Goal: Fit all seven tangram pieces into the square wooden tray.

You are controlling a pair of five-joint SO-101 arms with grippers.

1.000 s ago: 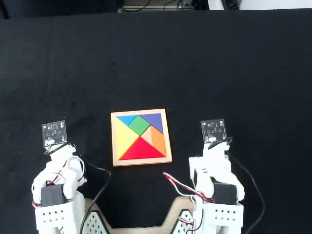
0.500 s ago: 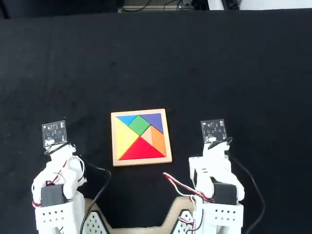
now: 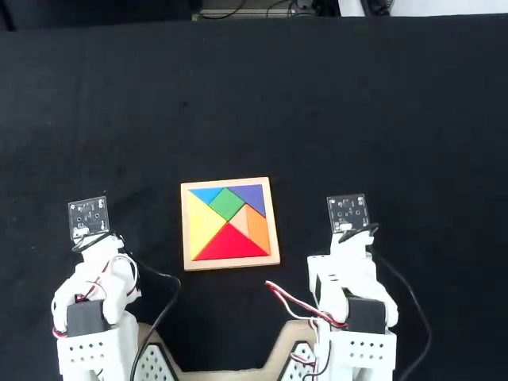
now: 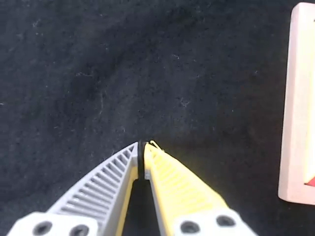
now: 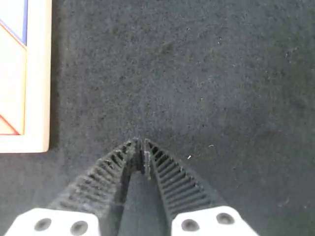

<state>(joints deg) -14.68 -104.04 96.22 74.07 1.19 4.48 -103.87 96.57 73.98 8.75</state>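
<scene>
The left gripper [image 4: 142, 147] has its jaws closed tip to tip and empty, over black cloth [image 4: 123, 73]. The right gripper [image 5: 141, 147] is in the same condition. The tray [image 3: 230, 261] lies between the two, slightly ahead of the tips, with its wooden rim apart from both. Seven pieces [image 3: 228, 222] sit flush inside it. Print on the wrist boards [image 3: 348, 212] is too small to read. Beyond the tray, open cloth runs to the far table edge.

A black cloth [image 3: 254, 95] lies spread flat, with dark cables [image 3: 262, 9] running beyond its far edge.
</scene>
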